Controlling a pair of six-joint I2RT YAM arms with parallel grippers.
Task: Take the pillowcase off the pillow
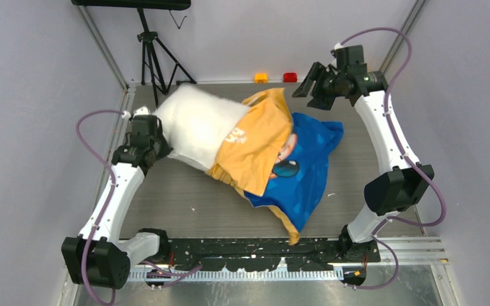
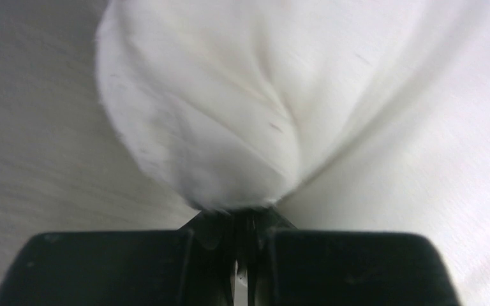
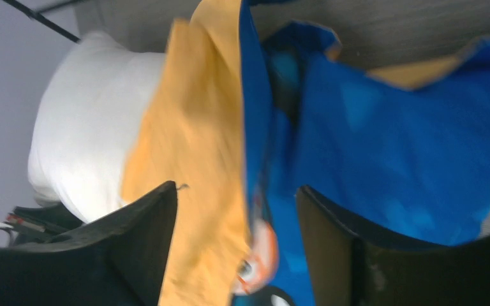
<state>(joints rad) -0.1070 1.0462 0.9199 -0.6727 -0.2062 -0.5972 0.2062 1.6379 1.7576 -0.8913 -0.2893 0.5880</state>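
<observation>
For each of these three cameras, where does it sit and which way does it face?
Top external: above, behind the bases, looking down at the table, left arm, right arm.
Left wrist: looks along the left gripper, shut on the pillow.
Right wrist: raised, looks down past the open right gripper at the pillowcase.
Shared: both wrist views show the pillow.
</observation>
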